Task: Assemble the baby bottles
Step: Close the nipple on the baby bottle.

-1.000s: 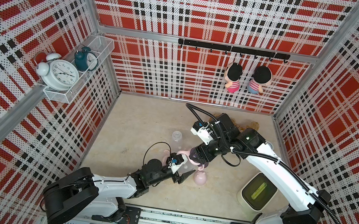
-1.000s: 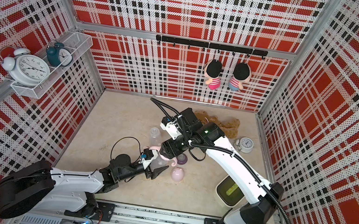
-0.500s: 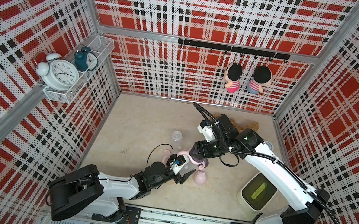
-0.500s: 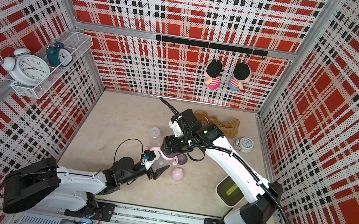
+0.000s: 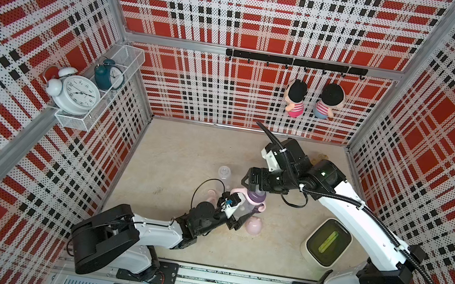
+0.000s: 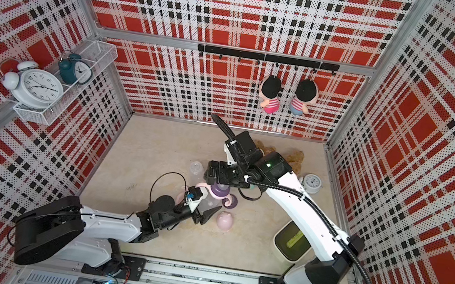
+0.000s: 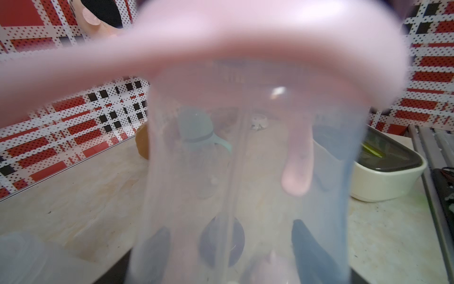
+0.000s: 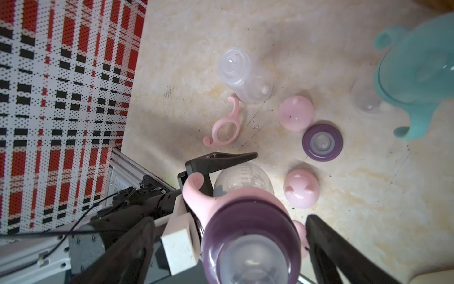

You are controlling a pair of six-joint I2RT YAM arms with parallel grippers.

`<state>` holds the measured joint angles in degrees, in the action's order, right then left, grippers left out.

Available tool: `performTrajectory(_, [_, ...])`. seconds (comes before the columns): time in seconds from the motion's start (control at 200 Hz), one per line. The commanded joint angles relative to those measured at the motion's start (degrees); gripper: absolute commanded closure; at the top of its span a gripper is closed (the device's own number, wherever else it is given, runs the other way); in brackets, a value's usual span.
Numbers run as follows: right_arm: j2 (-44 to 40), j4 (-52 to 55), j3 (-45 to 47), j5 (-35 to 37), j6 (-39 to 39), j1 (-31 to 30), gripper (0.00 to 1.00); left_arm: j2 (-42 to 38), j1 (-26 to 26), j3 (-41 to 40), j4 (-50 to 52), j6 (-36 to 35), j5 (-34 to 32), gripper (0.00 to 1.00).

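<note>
My left gripper [image 5: 241, 217] is shut on a clear baby bottle [image 5: 246, 207], and its fingers show through the bottle wall in the left wrist view [image 7: 245, 172]. The bottle carries a pink handle ring [image 8: 196, 189] and a purple teat collar [image 8: 250, 236]. My right gripper [image 8: 232, 248] hangs open over the collar [image 6: 220, 191], with a jaw on each side and a gap to it. On the table lie a bare clear bottle [image 8: 238, 71], a loose pink handle ring [image 8: 224, 127], two pink caps [image 8: 296, 113] [image 8: 301, 188] and a loose purple collar [image 8: 322, 142]. A teal-capped bottle [image 8: 417, 66] stands nearby.
A cream bin with a dark lid [image 5: 326, 242] sits at the front right. A small white clock [image 6: 311, 183] and a brown plush toy [image 6: 295, 156] lie by the back right wall. Two dolls [image 5: 296, 98] hang on the back wall, and clocks [image 5: 76, 94] stand on a shelf on the left.
My right gripper's jaws have spread off the purple collar. The left gripper still holds the bottle in about the same place.
</note>
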<state>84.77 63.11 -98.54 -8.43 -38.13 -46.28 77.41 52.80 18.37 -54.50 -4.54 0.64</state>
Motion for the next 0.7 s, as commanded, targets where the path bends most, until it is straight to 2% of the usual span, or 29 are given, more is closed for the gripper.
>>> performTrajectory(0.0, [-6.6, -6.5, 1.9, 2.7, 7.6, -0.3, 0.00, -1.0, -2.4, 1.5, -2.6, 1.9, 7.4, 1.00])
performTrajectory(0.07, [-11.6, -12.7, 8.6, 4.2, 11.2, -0.3, 0.01, -1.6, -4.3, 1.7, -2.6, 3.5, 12.7, 1.00])
performTrajectory(0.241, [-21.8, -28.7, 23.1, 2.5, 20.3, -0.3, 0.04, -3.0, -7.8, 3.2, -2.6, 7.1, 23.2, 1.00])
performTrajectory(0.491, [-29.1, -43.1, 37.5, -4.1, 29.1, -0.3, 0.09, -6.3, -10.5, 3.3, -2.7, 10.6, 29.9, 1.00])
performTrajectory(0.576, [-29.3, -45.1, 39.2, -6.0, 30.7, -0.3, 0.10, -6.4, -11.7, 3.9, -2.7, 12.7, 33.4, 1.00])
performTrajectory(0.691, [-29.8, -48.5, 41.3, -9.1, 32.6, -0.2, 0.11, -6.5, -11.9, 3.7, -2.7, 13.1, 34.2, 1.00])
